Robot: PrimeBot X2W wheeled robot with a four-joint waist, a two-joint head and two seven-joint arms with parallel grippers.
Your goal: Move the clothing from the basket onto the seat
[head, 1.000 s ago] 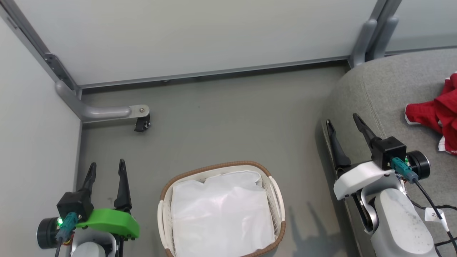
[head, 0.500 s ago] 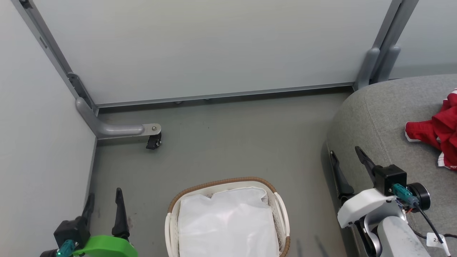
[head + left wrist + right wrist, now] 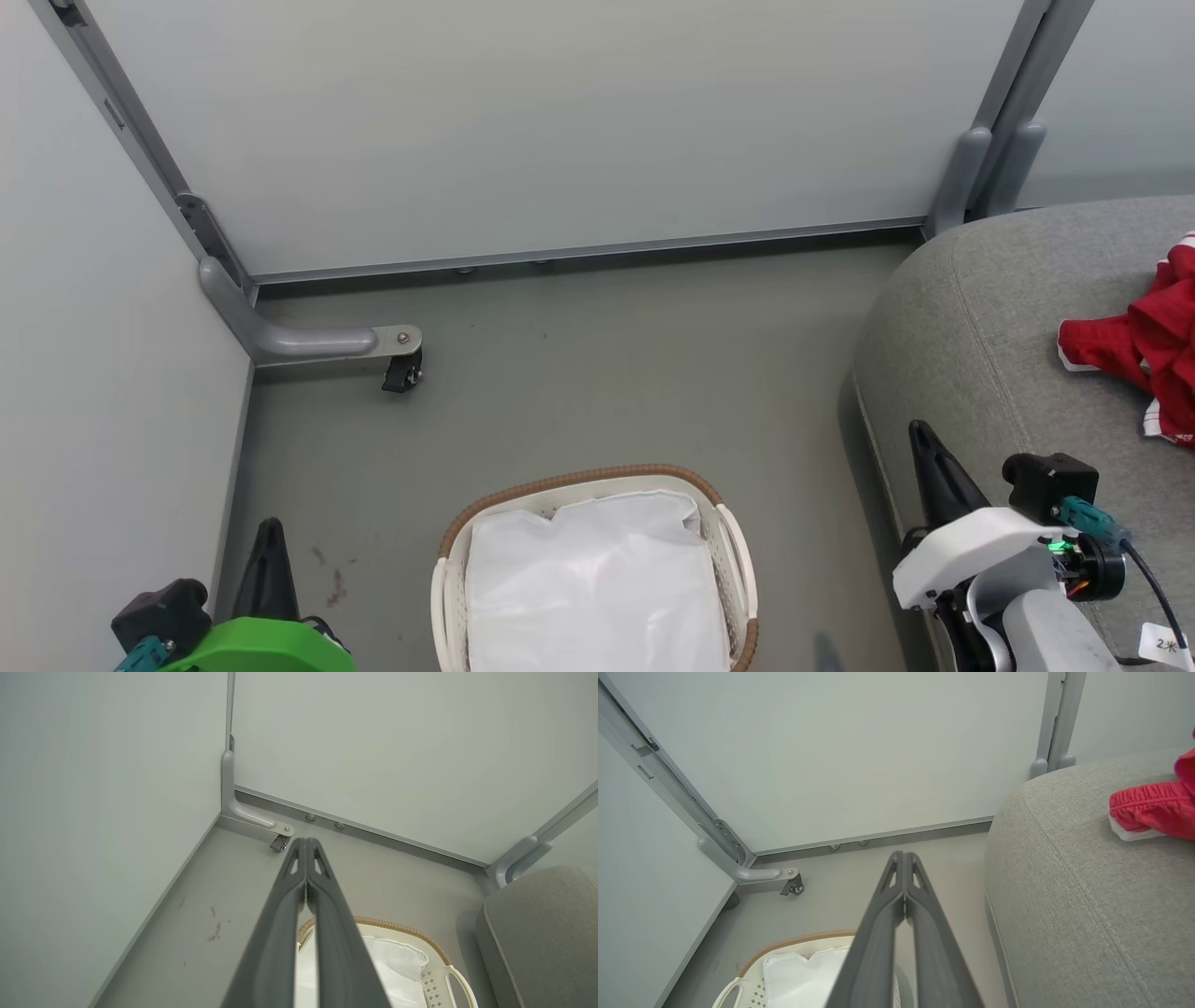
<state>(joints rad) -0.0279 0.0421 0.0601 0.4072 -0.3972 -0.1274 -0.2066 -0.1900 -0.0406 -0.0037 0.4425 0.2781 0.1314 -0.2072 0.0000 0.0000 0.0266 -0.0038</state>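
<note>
Two grippers: both empty, each with its two fingers pressed together at the tips.
Left gripper (image 3: 271, 539): low at the left of the head view, pointing up that view, over bare floor (image 3: 607, 373) between the left panel (image 3: 93, 392) and the basket (image 3: 579, 477).
Right gripper (image 3: 921, 437): low at the right of the head view, its tip over the seat's near left edge, where the cushion's side drops to the floor.
Basket: on the floor between the two grippers, cut by the head view's bottom edge; a white liner (image 3: 597, 579) lies inside its brown rim.
Clothing (image 3: 1144, 331): a red heap with white trim on top of the seat (image 3: 980, 317), at the head view's right edge, well apart from both grippers and from the basket.
Seat: grey, with a rounded far corner and a stitched seam running just inside its left edge.
Open floor: a broad bare stretch from the basket's far rim to the back panel (image 3: 560, 121); a narrower lane between the basket's right side and the seat.
Edges: a metal rail runs along the back panel's foot; at the left corner a grey bracket (image 3: 308, 342) with a small black caster (image 3: 402, 373) juts onto the floor; a grey post (image 3: 990, 173) stands at the seat's far corner.
</note>
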